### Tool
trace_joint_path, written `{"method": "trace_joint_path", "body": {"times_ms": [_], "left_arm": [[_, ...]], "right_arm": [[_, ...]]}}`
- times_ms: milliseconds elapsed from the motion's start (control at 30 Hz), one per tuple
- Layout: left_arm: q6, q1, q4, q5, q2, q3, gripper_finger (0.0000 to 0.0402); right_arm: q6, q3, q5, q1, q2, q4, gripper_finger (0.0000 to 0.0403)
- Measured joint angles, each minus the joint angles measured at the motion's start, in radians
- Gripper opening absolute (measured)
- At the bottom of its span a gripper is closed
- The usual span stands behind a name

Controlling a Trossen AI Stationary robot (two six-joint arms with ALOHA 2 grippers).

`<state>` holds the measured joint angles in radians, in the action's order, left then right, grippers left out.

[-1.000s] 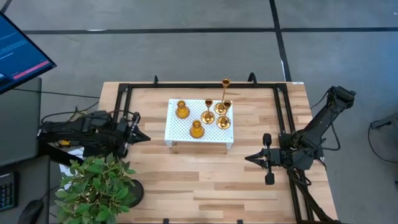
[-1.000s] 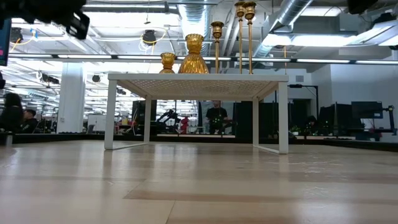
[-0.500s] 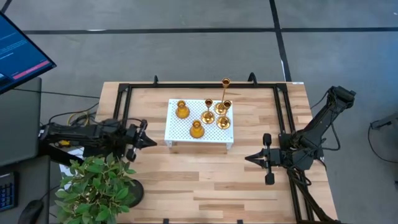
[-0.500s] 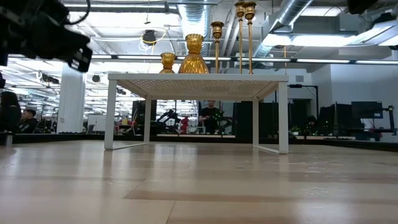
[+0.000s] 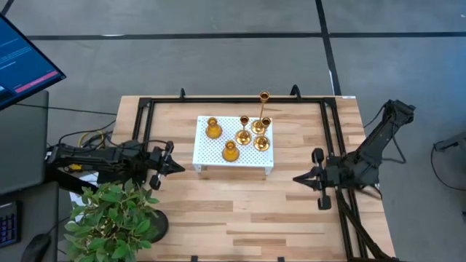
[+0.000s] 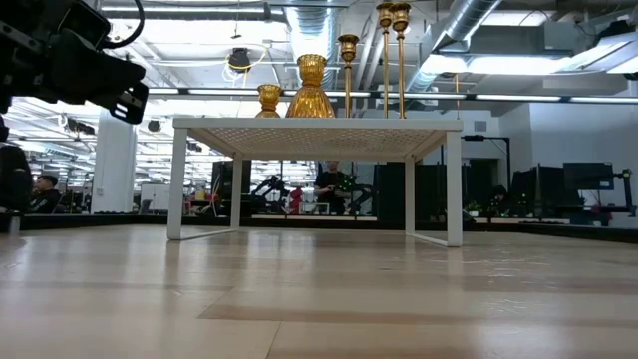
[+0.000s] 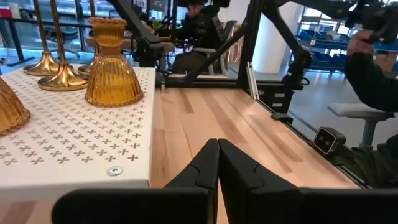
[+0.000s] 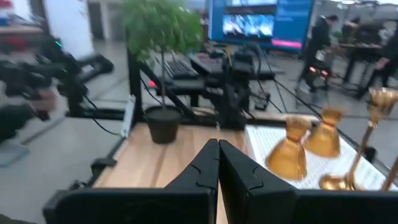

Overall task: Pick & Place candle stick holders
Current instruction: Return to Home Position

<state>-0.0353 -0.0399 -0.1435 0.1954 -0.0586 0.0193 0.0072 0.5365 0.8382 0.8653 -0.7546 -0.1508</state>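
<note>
Looking straight down first: shiny gold candle stick holders bunched upright on a white perforated metal tray in the middle of the pale wooden table. Left gripper just off the tray's left end, tips pinched to a point on nothing. Right gripper out past the tray's right corner, apart from it, likewise pressed together and empty. Green potted plant at the table's left edge.

Dropping to table height: holders lined up on top of the tray, left gripper up at the left, clear of it.

Peeking through the left wrist: fingers squeezed flat together, one ribbed holder near the tray's edge.

Right wrist, same deal: fingers touching, holders ahead on the tray, plant beyond.
</note>
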Motion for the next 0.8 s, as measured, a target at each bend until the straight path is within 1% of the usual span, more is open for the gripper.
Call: {"method": "trace_joint_path", "body": {"times_ms": [100, 200, 367, 467, 600, 700, 800], "left_arm": [[0.000, 0.000, 0.000, 0.000, 0.000, 0.000, 0.0008], [0.000, 0.000, 0.000, 0.000, 0.000, 0.000, 0.0008], [0.000, 0.000, 0.000, 0.000, 0.000, 0.000, 0.0008], [0.000, 0.000, 0.000, 0.000, 0.000, 0.000, 0.0008], [0.000, 0.000, 0.000, 0.000, 0.000, 0.000, 0.0008], [0.000, 0.000, 0.000, 0.000, 0.000, 0.000, 0.0008], [0.000, 0.000, 0.000, 0.000, 0.000, 0.001, 0.0008]], "right_arm": [[-0.047, 0.000, -0.092, -0.048, 0.070, 0.000, 0.0000], [-0.082, 0.000, -0.192, -0.124, 0.124, 0.001, 0.0000], [-0.097, 0.000, -0.408, -0.282, 0.161, 0.016, 0.0000], [-0.112, 0.000, -0.503, -0.370, 0.169, 0.016, 0.0000], [-0.112, 0.000, -0.578, -0.474, 0.168, 0.020, 0.0000], [-0.112, 0.000, -0.625, -0.530, 0.172, 0.035, 0.0000], [-0.113, 0.000, -0.632, -0.571, 0.223, 0.098, 0.0000]]}}
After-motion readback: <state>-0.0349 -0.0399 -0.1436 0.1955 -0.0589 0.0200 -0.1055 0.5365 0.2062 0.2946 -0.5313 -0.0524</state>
